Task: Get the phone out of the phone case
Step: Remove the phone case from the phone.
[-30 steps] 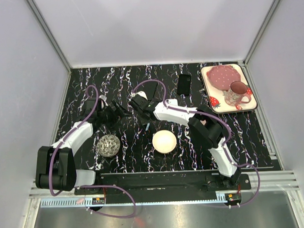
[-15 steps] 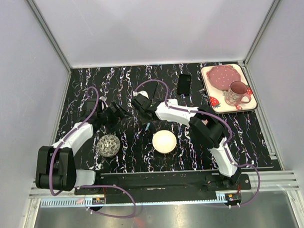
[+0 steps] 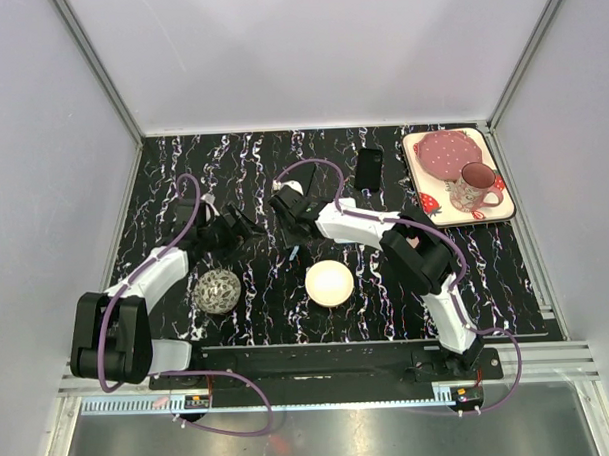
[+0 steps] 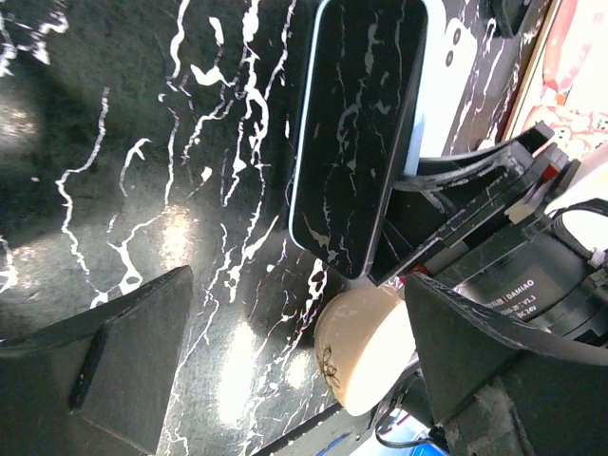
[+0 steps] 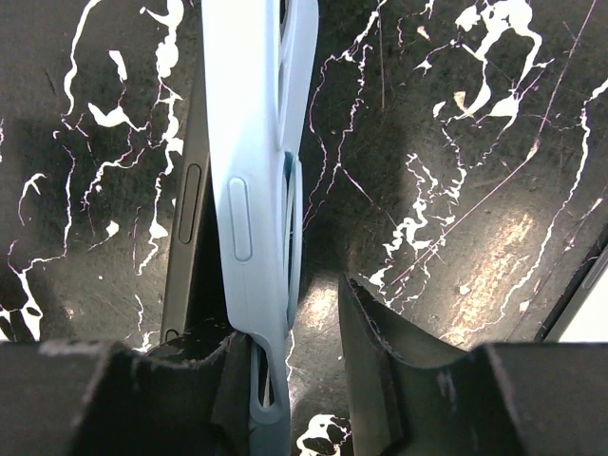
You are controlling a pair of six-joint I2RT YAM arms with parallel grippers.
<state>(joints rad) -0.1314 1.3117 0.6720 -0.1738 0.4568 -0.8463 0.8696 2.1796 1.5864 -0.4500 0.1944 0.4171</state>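
Observation:
The phone stands on its long edge in a light blue case. In the right wrist view the phone's dark side lies left of the case, and the case's end is peeled away from it. My right gripper straddles that case end. The case lies against the left finger, and a narrow gap shows before the right finger. My left gripper is wide open and empty, just short of the phone's lower end. In the top view both grippers, left and right, meet at mid table.
A cream bowl sits near the front, below the right gripper. A patterned ball lies by the left arm. A black slab lies at the back. A strawberry tray with a pink plate and mug is at the back right.
The right arm has shifted slightly toward the back right with its elbow rising. The left gripper has edged right toward the phone. The phone stays between them.

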